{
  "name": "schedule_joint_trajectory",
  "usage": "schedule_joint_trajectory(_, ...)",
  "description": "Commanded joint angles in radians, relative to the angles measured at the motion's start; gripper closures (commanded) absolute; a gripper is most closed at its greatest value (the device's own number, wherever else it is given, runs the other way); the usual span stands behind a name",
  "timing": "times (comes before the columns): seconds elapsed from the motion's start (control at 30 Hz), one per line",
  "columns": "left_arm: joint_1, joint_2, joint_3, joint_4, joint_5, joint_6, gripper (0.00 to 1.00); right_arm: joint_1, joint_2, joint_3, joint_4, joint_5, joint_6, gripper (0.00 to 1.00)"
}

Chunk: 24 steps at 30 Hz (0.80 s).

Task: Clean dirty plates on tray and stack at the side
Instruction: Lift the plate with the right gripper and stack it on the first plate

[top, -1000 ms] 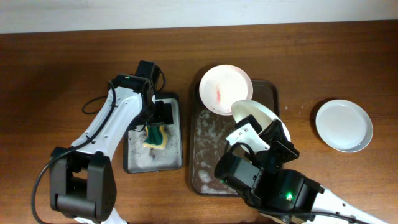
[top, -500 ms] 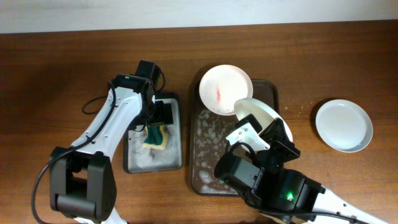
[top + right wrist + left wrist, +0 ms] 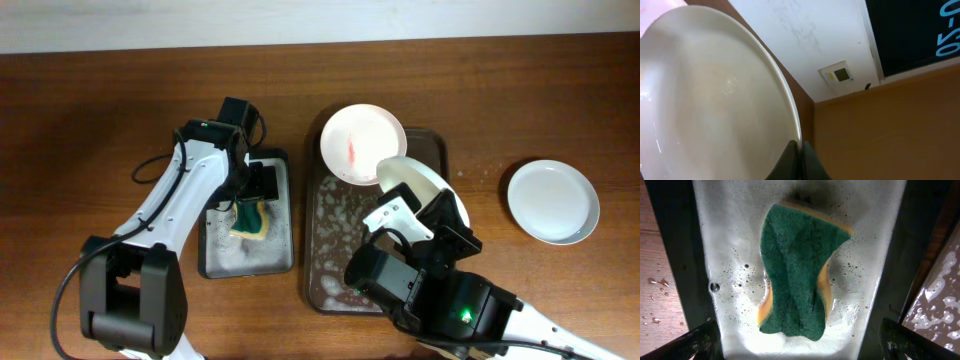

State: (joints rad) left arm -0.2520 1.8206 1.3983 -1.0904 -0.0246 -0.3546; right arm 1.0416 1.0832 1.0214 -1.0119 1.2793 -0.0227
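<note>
My right gripper (image 3: 800, 150) is shut on the rim of a white plate (image 3: 710, 100), holding it tilted up over the right half of the dark brown tray (image 3: 325, 235); the plate also shows from overhead (image 3: 415, 182). A second plate (image 3: 362, 143) with a red smear leans on the tray's far end. A third, clean plate (image 3: 553, 201) lies on the table at the right. My left gripper (image 3: 795, 345) is open above the green and yellow sponge (image 3: 797, 275), fingers wide on either side.
The sponge (image 3: 251, 219) lies in a small sudsy black tray (image 3: 215, 255) left of the brown tray. Soap suds cover the brown tray's floor. Water drops dot the wood beside the small tray.
The held plate barely moved over the tray. The left arm has not moved.
</note>
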Motion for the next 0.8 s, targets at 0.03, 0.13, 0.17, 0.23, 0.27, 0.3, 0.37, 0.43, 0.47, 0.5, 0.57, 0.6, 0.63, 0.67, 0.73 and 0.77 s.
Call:
schedule_joint_trajectory(0.03,0.006,-0.007,-0.008,0.002,0.010,0.012,0.00,-0.031,-0.008,0.029,0.010,0.099,0.001,0.96)
schedule_joint_trajectory(0.13,0.006,-0.007,-0.008,0.002,0.011,0.012,0.00,-0.048,-0.009,0.030,0.052,0.011,-0.053,0.96)
schedule_joint_trajectory(0.17,0.006,-0.007,-0.008,0.002,0.011,0.012,0.00,-0.063,-0.009,0.030,0.079,0.012,0.019,0.96)
schedule_joint_trajectory(0.23,0.006,-0.007,-0.008,0.002,0.011,0.012,0.00,-0.056,0.000,0.030,0.083,-0.106,-0.049,0.96)
schedule_joint_trajectory(0.27,0.006,-0.007,-0.008,0.002,0.011,0.012,0.01,-0.078,0.005,0.030,0.092,-0.018,0.023,0.96)
schedule_joint_trajectory(0.3,0.006,-0.007,-0.008,0.002,0.011,0.012,0.00,-0.085,0.005,0.030,0.119,-0.133,0.026,0.96)
schedule_joint_trajectory(0.37,0.006,-0.007,-0.008,0.002,0.011,0.012,0.01,-0.115,0.010,0.029,0.087,-0.200,0.098,0.96)
schedule_joint_trajectory(0.43,0.006,-0.007,-0.008,0.002,0.011,0.012,0.01,-0.219,0.010,0.029,0.085,-0.354,0.280,0.96)
schedule_joint_trajectory(0.47,0.006,-0.007,-0.008,0.002,0.011,0.012,0.00,-0.298,0.010,0.029,0.091,-0.504,0.312,0.96)
schedule_joint_trajectory(0.5,0.006,-0.007,-0.008,0.002,0.011,0.012,0.00,-0.397,0.010,0.029,0.098,-0.656,0.320,0.96)
schedule_joint_trajectory(0.57,0.006,-0.007,-0.008,0.002,0.011,0.012,0.00,-0.590,0.010,0.030,0.112,-0.849,0.320,0.96)
schedule_joint_trajectory(0.6,0.006,-0.007,-0.008,0.002,0.011,0.012,0.01,-0.681,0.010,0.030,0.117,-0.930,0.319,0.96)
schedule_joint_trajectory(0.63,0.006,-0.007,-0.008,0.002,0.011,0.012,0.01,-0.813,0.010,0.030,0.129,-1.038,0.308,0.96)
schedule_joint_trajectory(0.67,0.006,-0.007,-0.008,0.002,0.011,0.012,0.01,-0.940,0.011,0.030,0.148,-1.138,0.288,0.96)
schedule_joint_trajectory(0.73,0.006,-0.007,-0.008,0.002,0.011,0.012,0.00,-1.238,0.029,0.030,0.204,-1.334,0.282,0.96)
schedule_joint_trajectory(0.77,0.006,-0.007,-0.008,0.002,0.010,0.012,0.00,-1.308,0.040,0.030,0.222,-1.368,0.282,0.96)
